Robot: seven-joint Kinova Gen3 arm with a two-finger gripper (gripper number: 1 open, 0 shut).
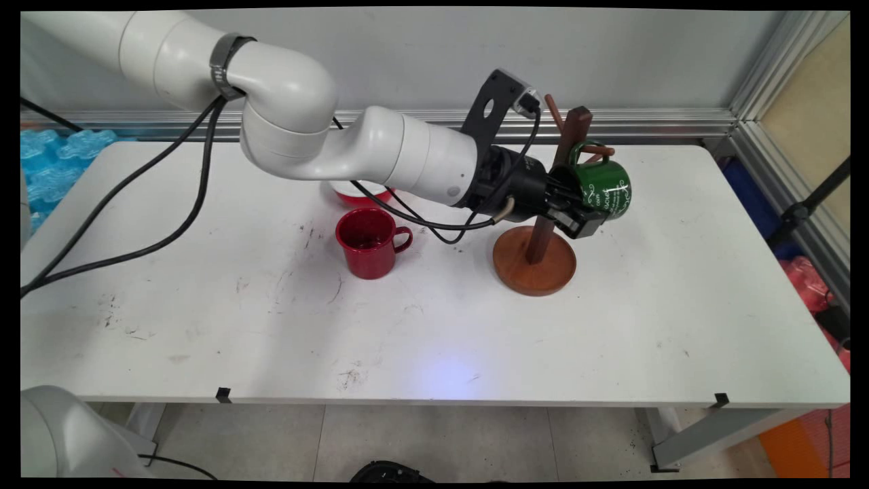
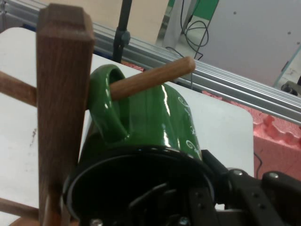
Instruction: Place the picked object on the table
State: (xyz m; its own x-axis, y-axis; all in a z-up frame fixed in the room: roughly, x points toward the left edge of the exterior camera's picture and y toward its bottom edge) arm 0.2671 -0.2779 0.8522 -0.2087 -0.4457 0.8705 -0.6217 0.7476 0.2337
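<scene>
End effector (image 1: 582,216) gripping green mug (image 1: 603,188) at wooden stand (image 1: 536,258), scuffed white table (image 1: 434,326), grey wall (image 1: 421,54)

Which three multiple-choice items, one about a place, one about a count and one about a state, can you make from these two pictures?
1. Where does the green mug hang?
A. on a peg of the wooden mug tree
B. on the table
C. inside the red mug

2. How many mugs are in view?
A. one
B. two
C. four

3. How is the red mug standing?
A. upside down
B. on its side
C. upright

Answers:
1 A: in the hand view a peg passes through the handle.
2 B: one green, one red.
3 C: its opening faces up.
</scene>
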